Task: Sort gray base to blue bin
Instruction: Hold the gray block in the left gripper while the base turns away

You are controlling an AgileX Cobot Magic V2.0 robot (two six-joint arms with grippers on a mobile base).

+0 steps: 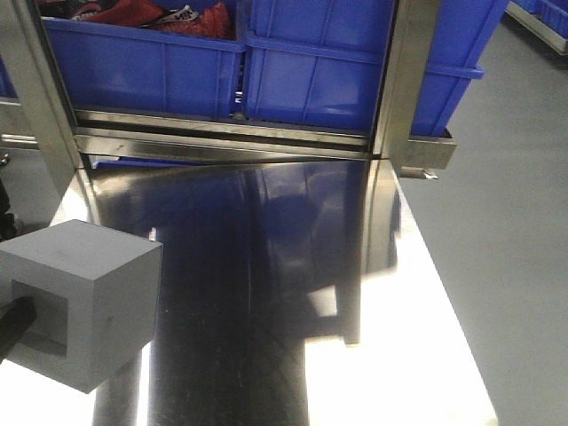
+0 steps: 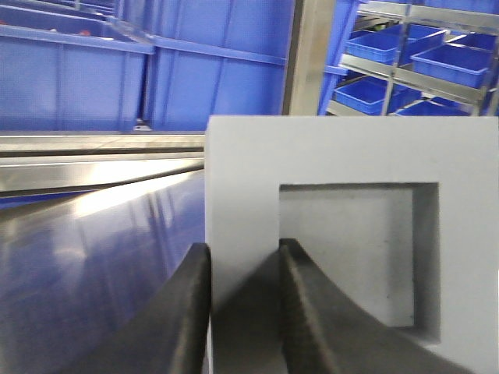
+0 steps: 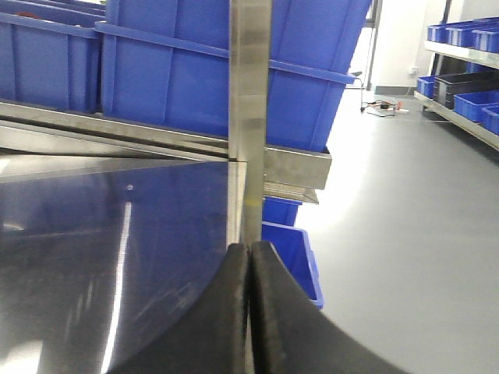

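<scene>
The gray base [image 1: 84, 302] looks matte and faintly grainy. The counter [image 1: 266, 266] is polished metal, mirror-glossy. The blue bin [image 1: 311, 80] at upper centre is smooth, glossy plastic; the post [image 1: 417, 80] beside it is brushed steel. The fingers [image 2: 183, 312] of the left hand [image 2: 243, 249] are matte black, rubbery.

No text, label, brand or number is legible anywhere.

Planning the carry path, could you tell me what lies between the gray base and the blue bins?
In the front view, only bare steel tabletop lies between the base and the bins, then the rack's steel rail.
</scene>
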